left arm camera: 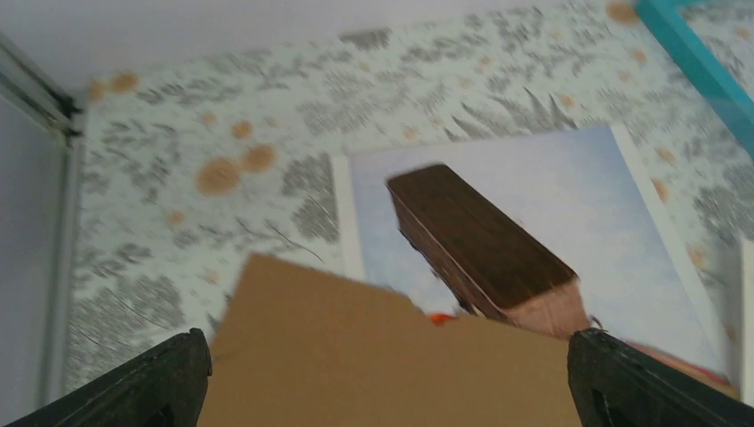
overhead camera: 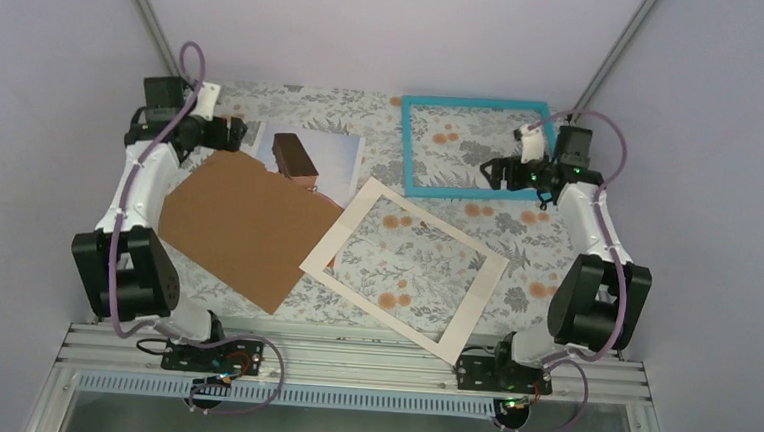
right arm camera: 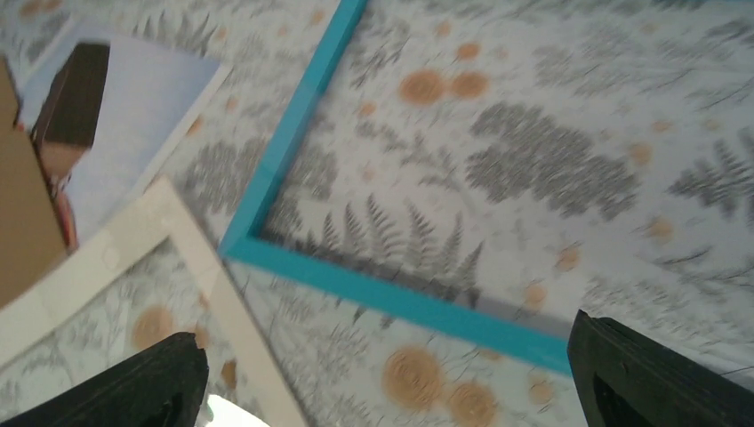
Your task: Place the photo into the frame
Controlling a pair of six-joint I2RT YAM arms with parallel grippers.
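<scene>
The photo [overhead camera: 330,156] lies flat at the back left, showing pale blue sky and a brown block. Its near part is hidden under the brown backing board [overhead camera: 247,228]. In the left wrist view the photo [left arm camera: 587,213] lies beyond the board [left arm camera: 382,365]. The turquoise frame [overhead camera: 475,103] lies flat at the back right, and its near rim [right arm camera: 391,298] shows in the right wrist view. My left gripper [overhead camera: 242,134] is open and empty above the photo's left edge [left arm camera: 391,391]. My right gripper [overhead camera: 490,173] is open and empty over the frame's near rim [right arm camera: 382,391].
A cream mat border [overhead camera: 347,234] lies tilted in the middle, between the board and the frame, and also shows in the right wrist view [right arm camera: 133,240]. The floral tablecloth [overhead camera: 546,246] covers the table. Grey walls stand on three sides.
</scene>
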